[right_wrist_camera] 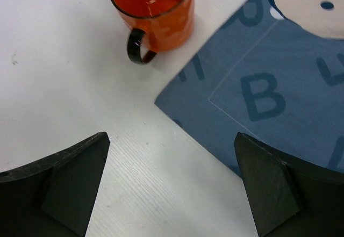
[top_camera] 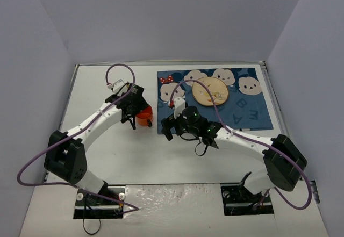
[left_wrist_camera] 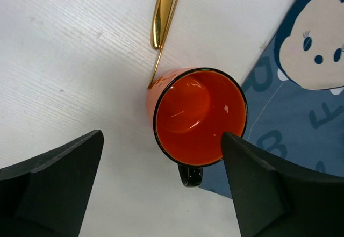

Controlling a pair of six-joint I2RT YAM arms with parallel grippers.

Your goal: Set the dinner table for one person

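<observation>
An orange mug [top_camera: 143, 116] with a black rim and handle stands upright on the white dinner table [top_camera: 107, 151], just off the left edge of the blue mouse-face mat [top_camera: 244, 113]. My left gripper [left_wrist_camera: 161, 136] hangs open right above the mug [left_wrist_camera: 199, 116], its fingers wide on either side and clear of it. A gold utensil [left_wrist_camera: 164, 11] lies on the table behind the mug. A round beige plate [top_camera: 210, 92] rests on the mat. My right gripper [right_wrist_camera: 172, 136] is open and empty over the mat's near left corner, with the mug [right_wrist_camera: 153, 6] ahead of it.
The mat's near left corner [right_wrist_camera: 177, 110] lies flat on the table. Grey walls close in the table on the left, back and right. Purple cables loop over both arms [top_camera: 121, 67].
</observation>
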